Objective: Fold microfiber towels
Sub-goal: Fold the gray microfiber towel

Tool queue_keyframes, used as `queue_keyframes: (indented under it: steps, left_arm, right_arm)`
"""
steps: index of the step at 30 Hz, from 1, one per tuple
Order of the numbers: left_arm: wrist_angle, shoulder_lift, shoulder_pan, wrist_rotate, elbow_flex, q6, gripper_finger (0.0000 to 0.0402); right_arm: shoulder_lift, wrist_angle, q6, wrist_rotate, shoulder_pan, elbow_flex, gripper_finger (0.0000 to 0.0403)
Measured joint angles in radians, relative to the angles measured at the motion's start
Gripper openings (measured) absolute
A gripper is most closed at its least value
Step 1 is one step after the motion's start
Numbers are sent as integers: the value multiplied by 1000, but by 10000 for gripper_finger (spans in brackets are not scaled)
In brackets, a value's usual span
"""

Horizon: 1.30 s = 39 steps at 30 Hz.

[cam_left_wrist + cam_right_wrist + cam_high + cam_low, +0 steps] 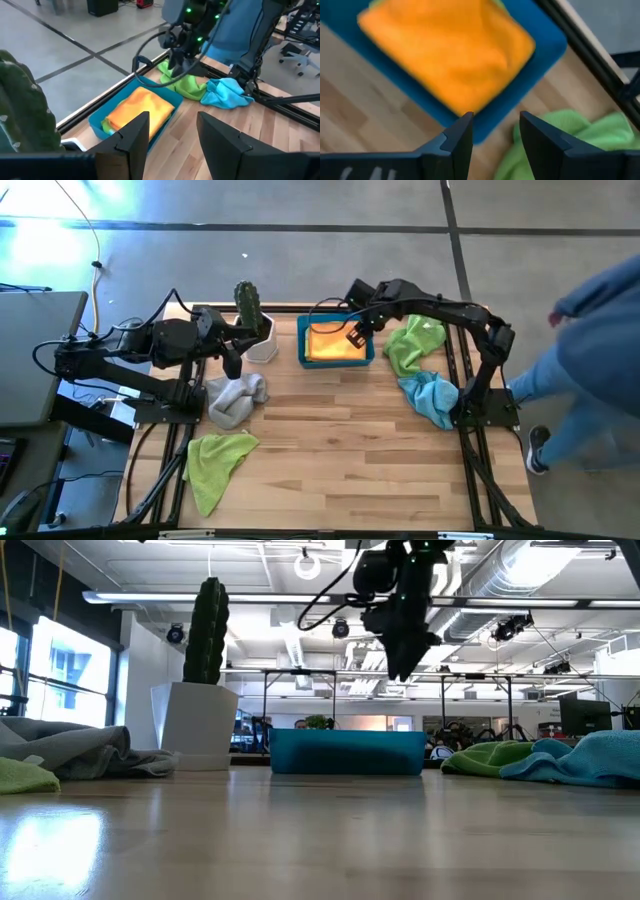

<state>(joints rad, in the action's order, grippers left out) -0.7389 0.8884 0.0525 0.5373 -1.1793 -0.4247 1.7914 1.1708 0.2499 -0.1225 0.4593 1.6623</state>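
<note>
Both grippers' fingers stand apart, empty: right gripper [356, 332] above the orange towel [335, 342], left gripper [232, 360] waiting.

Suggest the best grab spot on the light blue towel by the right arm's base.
Take the light blue towel by a raised fold along its table-centre edge, coming straight down. It lies crumpled, its far end against the green towel, its outer side near the arm's base.
</note>
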Motion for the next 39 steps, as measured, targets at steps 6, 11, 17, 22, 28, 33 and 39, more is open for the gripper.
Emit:
queue_keyframes:
  steps: [6,11,17,22,28,33,39]
  left_arm:
    - [-78,26,0,-79,23,-111,156]
    - [-140,87,0,-235,97,-183,156]
    - [-271,169,0,-341,178,-201,156]
    - [-336,216,-4,-421,254,-230,156]
    - [-373,236,-37,-432,373,-341,156]
    - [-370,236,-68,-440,450,-447,156]
    - [-369,236,-93,-403,502,-555,156]
  right_arm:
    - [0,105,21,0,-59,6,153]
    - [0,72,56,0,-137,6,153]
    - [0,-37,84,-32,-229,6,153]
    - [0,-116,117,-34,-292,6,153]
    - [0,-126,138,-35,-353,6,153]
    - [0,-109,139,-36,-394,6,153]
    - [0,-59,202,-38,-455,6,153]
